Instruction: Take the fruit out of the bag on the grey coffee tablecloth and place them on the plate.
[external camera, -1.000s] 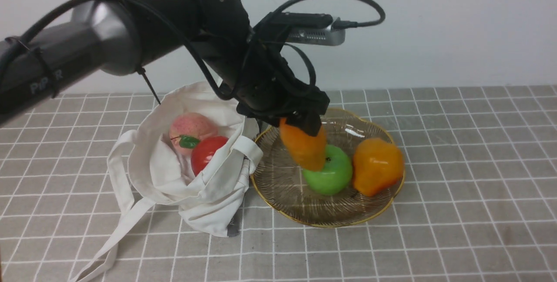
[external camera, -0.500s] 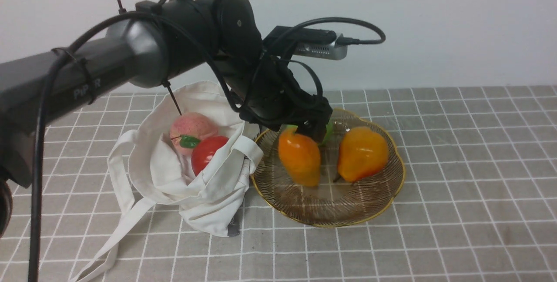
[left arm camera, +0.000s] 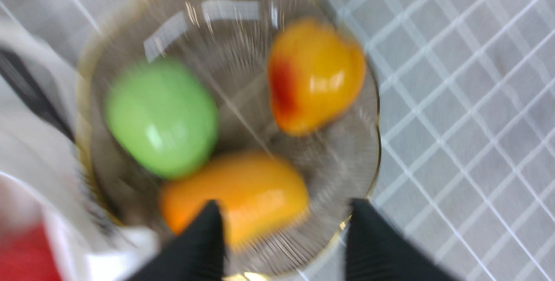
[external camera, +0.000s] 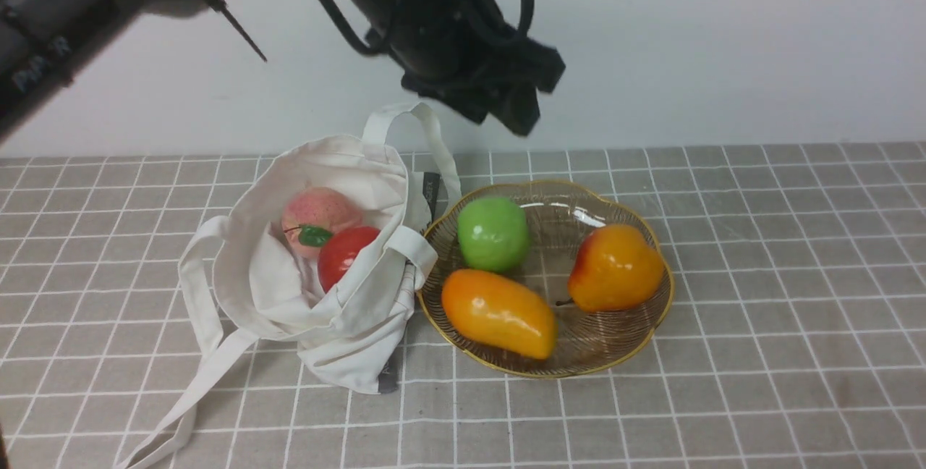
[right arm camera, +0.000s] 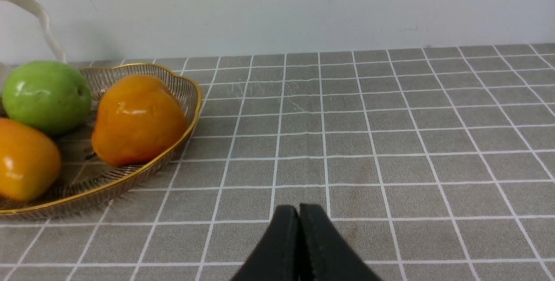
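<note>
The off-white bag (external camera: 347,324) lies on the grey coffee tablecloth (external camera: 759,353) with its mouth open. A pink peach (external camera: 320,210) and a round red fruit (external camera: 346,253) sit inside it. Beside it on the right, the gold-rimmed glass plate (external camera: 615,353) holds an oblong orange mango (external camera: 499,312), a green apple (external camera: 493,232) and an orange-red fruit (external camera: 615,268). My left gripper (external camera: 510,107) hangs high above the plate's back edge; the blurred left wrist view shows it (left arm camera: 286,205) open and empty over the mango (left arm camera: 243,190). My right gripper (right arm camera: 298,208) is shut and empty, low over bare cloth right of the plate (right arm camera: 173,159).
One bag handle (external camera: 427,129) stands up behind the plate and another strap (external camera: 195,389) trails toward the front left. A white wall (external camera: 723,42) closes off the back of the table. Open cloth stretches to the right of the plate.
The left gripper let go of the mango, which now lies on the plate's front left, and rose well above the plate. The green apple and orange-red fruit shifted on the plate.
</note>
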